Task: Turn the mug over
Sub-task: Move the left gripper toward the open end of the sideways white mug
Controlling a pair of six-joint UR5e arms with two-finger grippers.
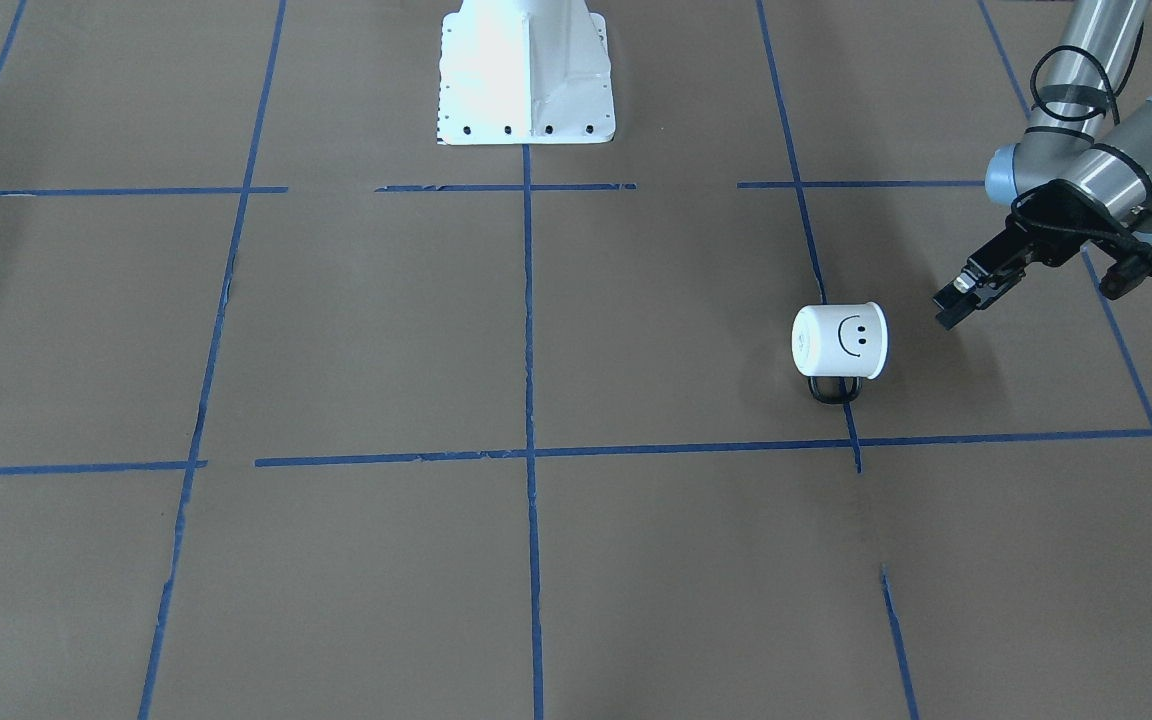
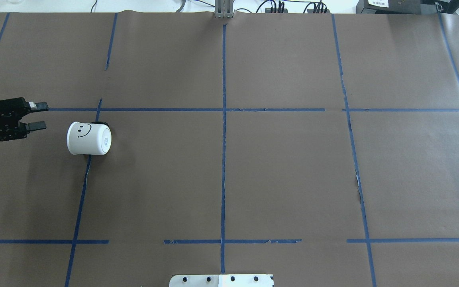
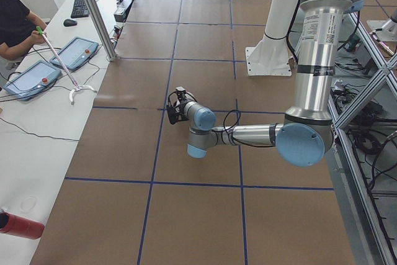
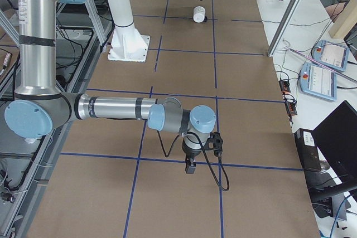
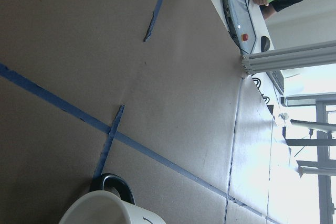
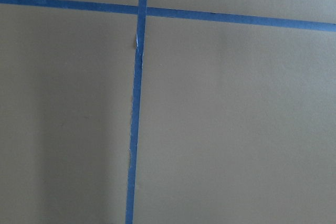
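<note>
The desk [image 2: 253, 179] appears in every view. The right pincer [image 4: 189, 166] appears only in the side view, so its jaw state cannot be told. The mug [image 2: 89, 138] lies on its side with its mouth facing the left pincer and its base facing away from it. The left wrist view crops the mug. The left pincer's jaws are parted and empty, near the mug but not touching it.

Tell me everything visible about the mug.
The mug is small, white, enamel-looking, with a black smiley face and black loop handle. It lies on its side on the table, face up, base toward the table's middle, handle away from the robot. The open left gripper is near its mouth end, not touching.
</note>
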